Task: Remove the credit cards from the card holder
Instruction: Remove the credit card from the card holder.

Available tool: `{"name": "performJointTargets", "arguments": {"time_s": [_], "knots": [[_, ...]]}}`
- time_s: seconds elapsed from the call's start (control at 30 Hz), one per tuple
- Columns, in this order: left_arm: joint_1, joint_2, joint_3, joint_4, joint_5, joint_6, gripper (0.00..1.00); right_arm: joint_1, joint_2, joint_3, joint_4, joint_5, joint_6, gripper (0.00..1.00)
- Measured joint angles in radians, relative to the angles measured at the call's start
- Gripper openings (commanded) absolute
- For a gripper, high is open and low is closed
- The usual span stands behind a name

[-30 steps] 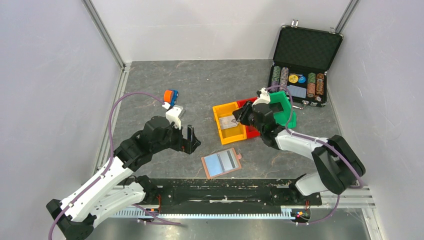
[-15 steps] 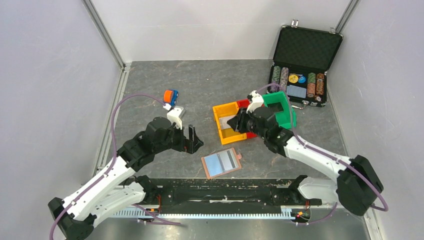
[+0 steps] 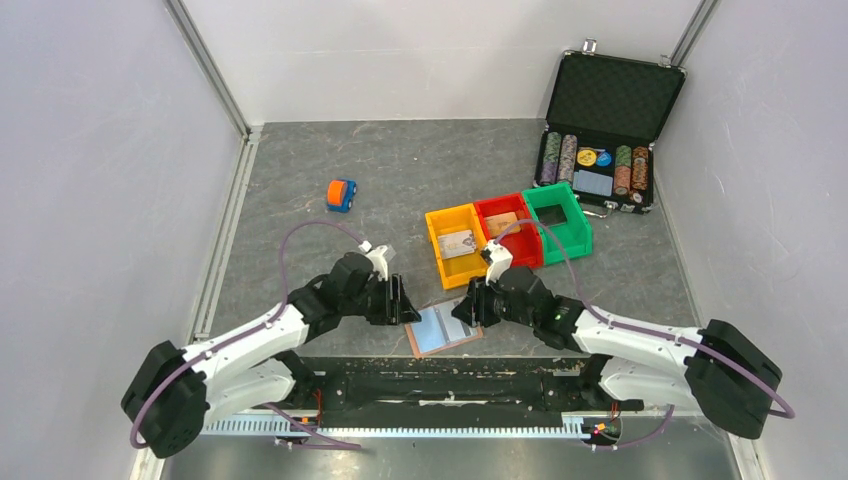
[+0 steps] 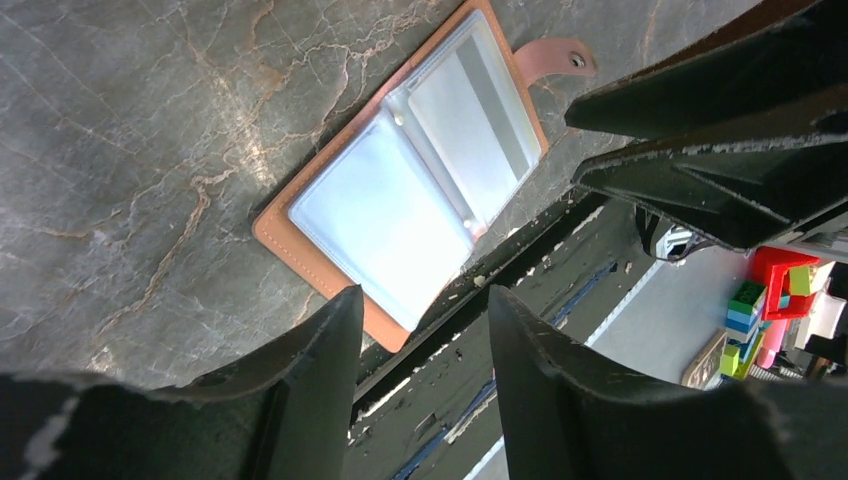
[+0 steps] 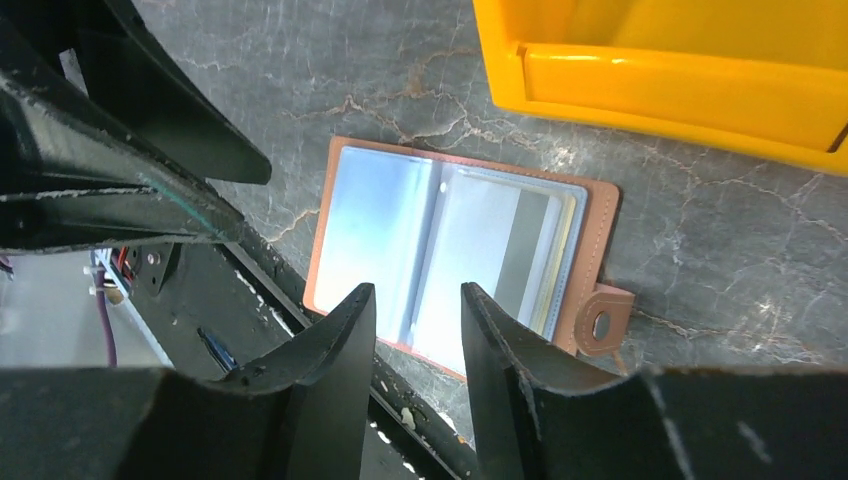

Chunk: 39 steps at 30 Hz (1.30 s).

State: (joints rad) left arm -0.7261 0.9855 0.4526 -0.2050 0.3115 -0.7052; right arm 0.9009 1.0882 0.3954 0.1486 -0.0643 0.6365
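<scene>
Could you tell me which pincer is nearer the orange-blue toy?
Left. The left pincer sits toward the bases and right of the toy, at the left edge of the card holder; the right pincer is farther right, by its right end.

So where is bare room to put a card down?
Free: the grey table between the toy car, the yellow bin and the back wall; also right of the green bin. Crowded: near edge, where left gripper and right gripper hang by the card holder.

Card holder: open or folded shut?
Open. The card holder lies spread flat, both clear pockets facing up, snap tab sticking out at one side.
</scene>
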Motion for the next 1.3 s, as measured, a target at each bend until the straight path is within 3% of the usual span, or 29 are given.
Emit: {"name": "performJointTargets", "arguments": {"time_s": [0.2,0.77,1.1,1.3], "knots": [[0.000,0.063,-0.036,0.114,0.023,-0.026,0.43,0.020,0.027,-0.009,0.016,0.010,0.003,0.47],[-0.029,0.280,-0.101,0.354,0.043,-0.047,0.32,0.020,0.105,-0.010,0.019,0.033,-0.008,0.50],[-0.037,0.294,-0.102,0.370,0.032,-0.046,0.31,0.020,0.130,-0.026,0.029,0.036,-0.009,0.50],[-0.040,0.242,-0.090,0.300,0.026,-0.047,0.34,0.020,0.100,-0.026,0.000,0.063,-0.019,0.50]]}}
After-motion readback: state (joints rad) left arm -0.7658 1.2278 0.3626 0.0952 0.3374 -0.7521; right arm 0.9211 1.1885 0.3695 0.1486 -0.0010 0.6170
